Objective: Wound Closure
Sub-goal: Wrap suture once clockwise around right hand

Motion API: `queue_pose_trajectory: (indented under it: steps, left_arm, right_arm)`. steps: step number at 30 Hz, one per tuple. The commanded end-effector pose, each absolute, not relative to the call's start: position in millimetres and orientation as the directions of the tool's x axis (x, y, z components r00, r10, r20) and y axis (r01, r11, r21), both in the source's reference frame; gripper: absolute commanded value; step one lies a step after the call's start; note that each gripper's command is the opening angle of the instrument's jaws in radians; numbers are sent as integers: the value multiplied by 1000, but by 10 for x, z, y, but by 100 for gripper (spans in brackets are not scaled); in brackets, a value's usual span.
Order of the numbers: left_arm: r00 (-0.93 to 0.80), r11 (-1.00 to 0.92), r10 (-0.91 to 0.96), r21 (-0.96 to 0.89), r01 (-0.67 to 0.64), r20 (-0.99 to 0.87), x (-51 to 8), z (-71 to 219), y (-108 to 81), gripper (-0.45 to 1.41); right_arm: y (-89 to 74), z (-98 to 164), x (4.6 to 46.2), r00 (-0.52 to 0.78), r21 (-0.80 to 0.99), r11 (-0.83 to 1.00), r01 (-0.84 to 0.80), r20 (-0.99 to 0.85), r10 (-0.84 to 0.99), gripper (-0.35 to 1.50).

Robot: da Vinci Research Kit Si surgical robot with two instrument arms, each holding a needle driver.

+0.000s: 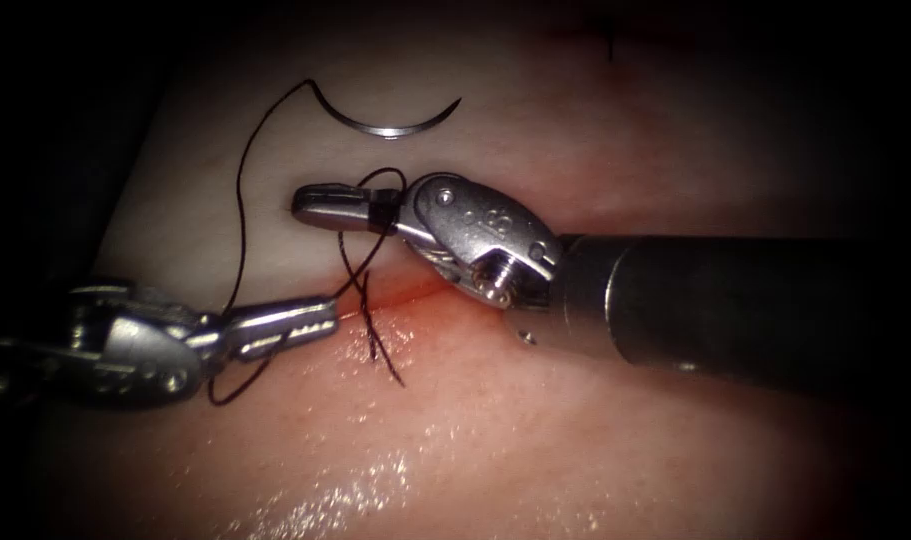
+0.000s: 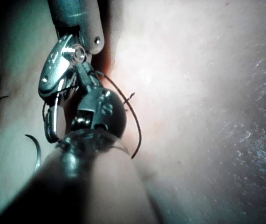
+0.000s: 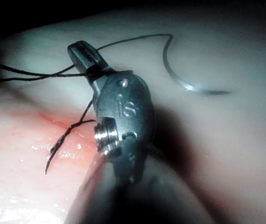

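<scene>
The curved needle (image 1: 390, 125) (image 3: 193, 86) (image 2: 36, 151) lies free on the pale tissue (image 1: 575, 450) beyond the cut (image 1: 415, 292), held by neither tool and not in the tissue. Dark thread (image 1: 241, 210) runs from its left end down to my left tool (image 1: 325, 312), which is shut on the thread just left of the cut. My right tool (image 1: 305, 202) (image 3: 79, 49) hovers over the cut, jaws shut, with the thread looped around them. A short frayed thread tail (image 1: 380, 350) (image 3: 60, 144) lies across the cut.
Red fluid (image 1: 395, 330) wets the tissue along the cut. A small dark stitch mark (image 1: 611, 45) sits at the far edge of the tissue. The right tool's thick shaft (image 1: 735, 300) spans the right half of the endoscope view.
</scene>
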State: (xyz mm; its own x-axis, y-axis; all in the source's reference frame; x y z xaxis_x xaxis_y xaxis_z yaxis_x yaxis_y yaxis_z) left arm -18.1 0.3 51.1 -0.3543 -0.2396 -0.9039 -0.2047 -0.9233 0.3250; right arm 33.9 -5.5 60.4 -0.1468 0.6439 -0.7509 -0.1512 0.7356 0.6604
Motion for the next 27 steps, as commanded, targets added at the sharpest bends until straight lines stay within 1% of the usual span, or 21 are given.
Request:
queue_pose_trajectory:
  steps: [1, 6, 12, 15, 22, 24, 27]
  left_arm:
    - [-346, -929, -224, 308, -207, -911, -184, 518, 7, -45]
    - [-304, -942, -171, 246, -229, -937, -173, 536, 14, -45]
    - [-262, -953, -101, 169, -251, -960, -167, 568, 20, -45]
    - [-244, -956, -80, 144, -256, -967, -167, 584, 21, -45]
    - [-194, -962, -33, 84, -260, -980, -166, 624, 27, -45]
    - [-183, -964, -27, 74, -256, -983, -164, 633, 33, -45]
    - [-169, -966, -26, 68, -249, -985, -163, 643, 40, -45]
  right_arm:
    - [-48, 609, 347, -181, 688, 716, -117, -724, 666, -35]
    - [-38, 610, 342, -339, 740, 667, 87, -607, 718, -35]
    - [-27, 599, 344, -407, 729, 643, 234, -527, 746, -35]
    - [-25, 592, 346, -422, 745, 623, 237, -499, 757, -35]
    - [-34, 580, 353, -387, 779, 562, 277, -445, 807, -35]
    - [-39, 577, 353, -333, 783, 536, 316, -437, 836, -35]
    - [-44, 573, 348, -214, 774, 502, 386, -455, 865, -35]
